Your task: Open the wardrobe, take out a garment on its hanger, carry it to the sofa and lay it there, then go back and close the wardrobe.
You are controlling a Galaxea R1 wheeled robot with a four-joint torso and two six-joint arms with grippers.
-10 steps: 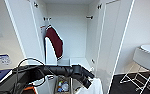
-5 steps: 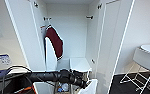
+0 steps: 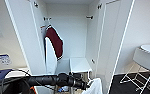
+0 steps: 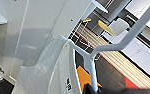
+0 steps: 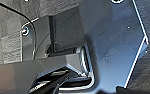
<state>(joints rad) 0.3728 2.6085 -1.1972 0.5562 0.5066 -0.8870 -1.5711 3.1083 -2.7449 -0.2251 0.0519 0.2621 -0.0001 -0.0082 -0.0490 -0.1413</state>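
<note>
Before the open wardrobe (image 3: 73, 37), the left arm's fingers (image 3: 88, 84) clamp the hanger (image 4: 91, 53), its white shirt (image 4: 44, 72) drooping clear of the rail; the right hand is empty. Turning toward the sofa looks due.

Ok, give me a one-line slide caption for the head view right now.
Open wardrobe with a maroon top on its rail; the left arm's hand holds the white shirt low in front.
</note>
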